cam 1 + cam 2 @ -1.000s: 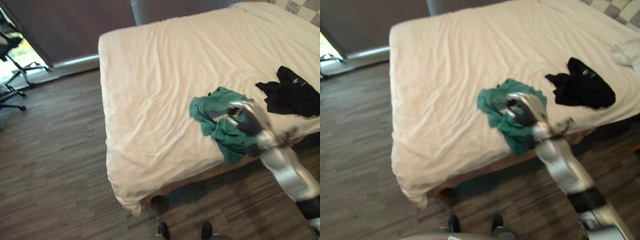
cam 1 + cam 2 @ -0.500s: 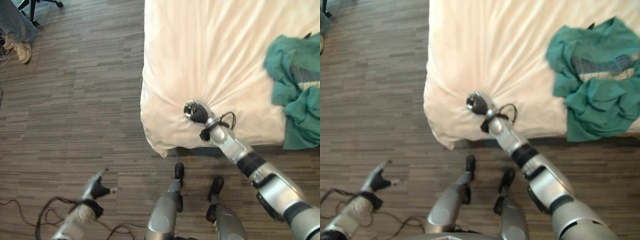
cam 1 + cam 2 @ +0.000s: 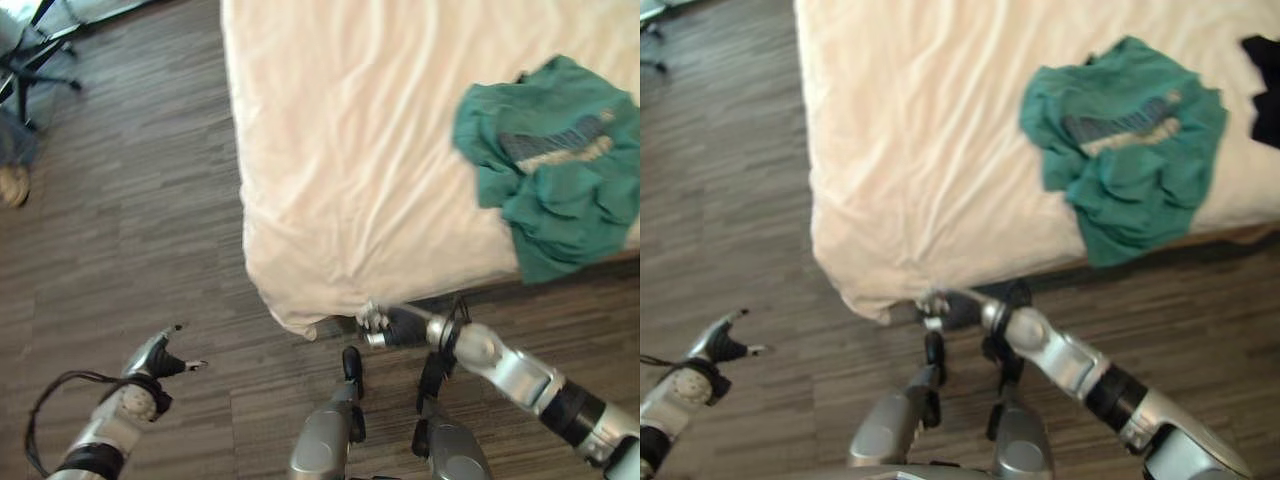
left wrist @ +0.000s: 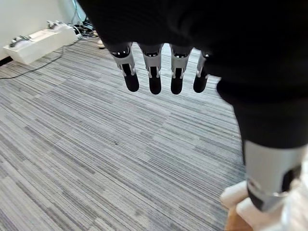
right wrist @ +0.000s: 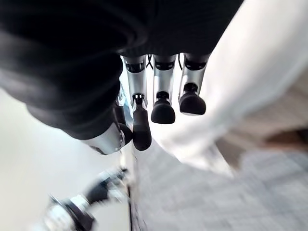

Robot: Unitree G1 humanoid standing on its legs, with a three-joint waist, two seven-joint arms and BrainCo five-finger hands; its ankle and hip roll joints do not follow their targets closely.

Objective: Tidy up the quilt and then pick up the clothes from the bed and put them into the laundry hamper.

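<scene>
While the right hand (image 3: pixel 392 326) grips the quilt (image 3: pixel 340 160) corner, it should keep pinching the hem firmly. Pull evenly, clear of the green garment (image 3: pixel 548 165); the left hand (image 3: pixel 160 358) hangs slack-fingered over the floor (image 3: pixel 130 220).

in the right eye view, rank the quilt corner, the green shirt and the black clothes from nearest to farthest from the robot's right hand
1. The quilt corner, hanging off the bed in the right hand.
2. The green shirt, up on the quilt near the bed's edge, on the hand's right.
3. The black clothes, farther right at the picture's edge.
</scene>
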